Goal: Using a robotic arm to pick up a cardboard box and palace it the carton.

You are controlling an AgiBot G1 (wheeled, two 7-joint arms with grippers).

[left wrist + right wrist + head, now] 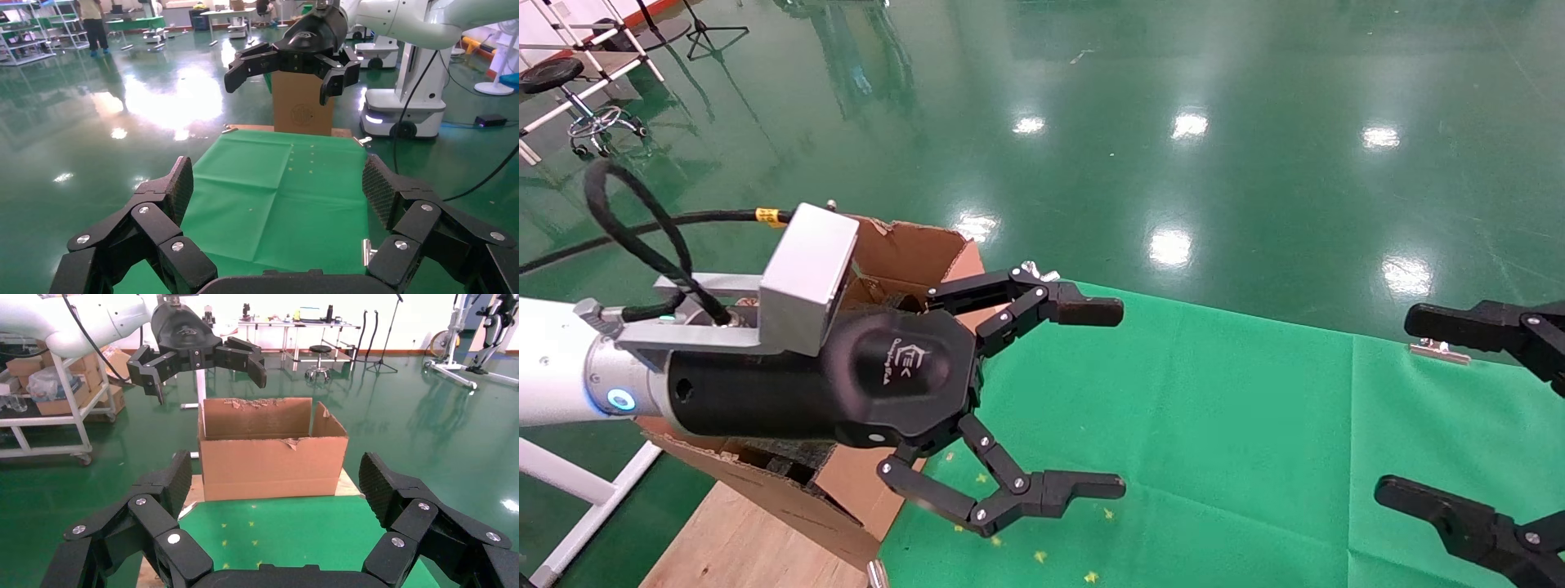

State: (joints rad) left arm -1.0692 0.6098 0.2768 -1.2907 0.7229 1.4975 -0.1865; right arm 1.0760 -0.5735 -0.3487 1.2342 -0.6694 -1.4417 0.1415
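Note:
The large brown carton [903, 253] with torn flaps stands at the table's left end, open side up, and shows whole in the right wrist view [272, 456]. My left gripper [1120, 398] hovers open and empty just right of it, over the green cloth [1214, 425]. My right gripper [1401, 404] is open and empty at the right edge. In the left wrist view a smaller brown cardboard box [303, 113] with a round mark stands at the table's far right end, behind the right gripper [278, 82]. My left gripper [278, 184] has nothing between its pads.
Metal clips [1438, 349] pin the cloth at its edges. A wooden board [740, 539] lies under the carton. Green shiny floor surrounds the table. A white cart [55, 410] and a stool [318, 361] stand behind the carton; a white robot base [401, 113] stands past the right end.

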